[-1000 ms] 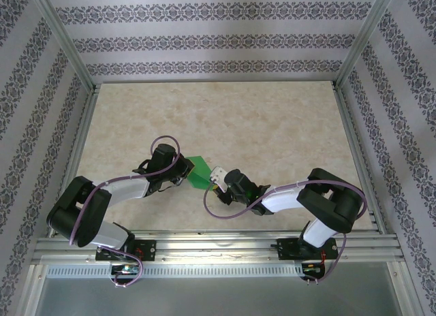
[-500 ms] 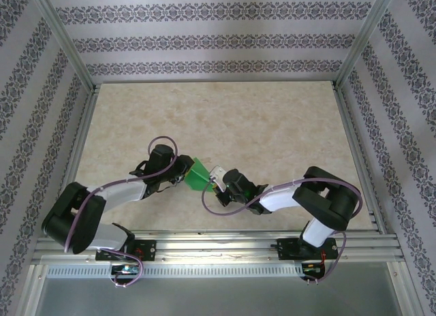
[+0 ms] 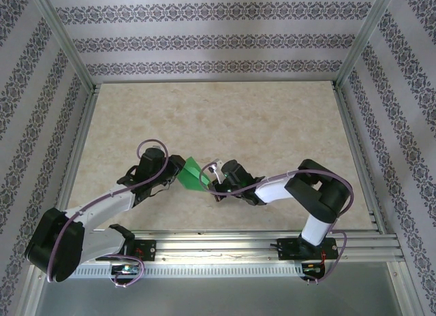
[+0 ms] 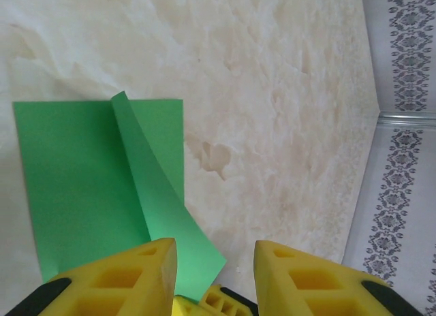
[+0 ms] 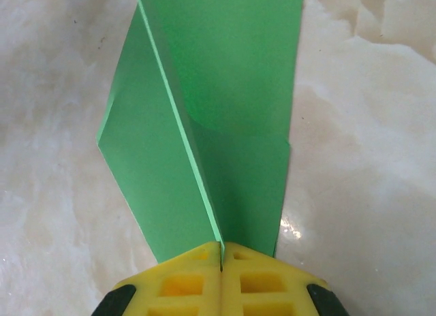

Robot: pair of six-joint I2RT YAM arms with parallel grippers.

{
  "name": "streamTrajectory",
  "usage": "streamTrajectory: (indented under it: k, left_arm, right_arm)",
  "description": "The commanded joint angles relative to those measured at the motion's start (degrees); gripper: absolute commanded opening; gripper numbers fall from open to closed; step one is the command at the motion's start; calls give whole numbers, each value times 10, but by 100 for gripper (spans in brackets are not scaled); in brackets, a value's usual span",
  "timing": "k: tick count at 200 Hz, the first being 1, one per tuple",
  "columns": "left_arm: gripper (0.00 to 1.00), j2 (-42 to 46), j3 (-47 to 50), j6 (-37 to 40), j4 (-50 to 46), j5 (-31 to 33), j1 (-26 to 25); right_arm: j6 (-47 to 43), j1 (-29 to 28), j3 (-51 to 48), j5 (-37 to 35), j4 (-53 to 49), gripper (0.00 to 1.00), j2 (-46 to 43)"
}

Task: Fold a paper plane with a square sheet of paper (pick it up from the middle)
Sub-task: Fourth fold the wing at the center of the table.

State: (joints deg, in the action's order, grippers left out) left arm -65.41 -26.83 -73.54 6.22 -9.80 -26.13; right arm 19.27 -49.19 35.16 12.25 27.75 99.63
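I read this as the middle of the folding work: the sheet of paper (image 3: 193,174) is no longer a flat square. It sits low over the counter (image 3: 238,118), a little in front of its middle and between my two arms. On the right wrist camera the right gripper (image 5: 221,251) has its jaws pressed together on the near end of a crease, and two green panels rise away from the pinch on either side of a sharp ridge line. On the left wrist camera the left gripper (image 4: 214,261) has its jaws apart. The lower corner of a curled-up flap reaches down into the gap between them, but neither finger is pressing on it. Most of that side of the sheet lies flat on the counter to the left of the flap. So the right arm is anchoring the fold while the left is free to work. My next move would be to use the left jaws to take or press that loose flap and lay it down along the ridge. That calls for a steady right pinch, since thin paper like this can slip or buckle if the two arms pull against each other.
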Motion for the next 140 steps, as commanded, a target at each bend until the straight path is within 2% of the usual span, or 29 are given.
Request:
streamTrajectory:
  k: [1,36,60,93,140]
  left_arm:
    - [35,-3,10,11,-11,1,6]
    - [33,-28,6,13,15,-18,6]
    - [30,-51,3,12,38,-34,6]
    - [19,-79,0,10,67,-52,6]
    - [12,-106,-7,13,79,-45,7]
  right_arm:
    - [41,11,23,50,-45,0,25]
    - [51,13,42,58,-74,0,41]
    - [55,15,75,73,-130,0,52]
    - [69,17,119,101,-202,1,73]
    - [109,29,135,142,-210,2,82]
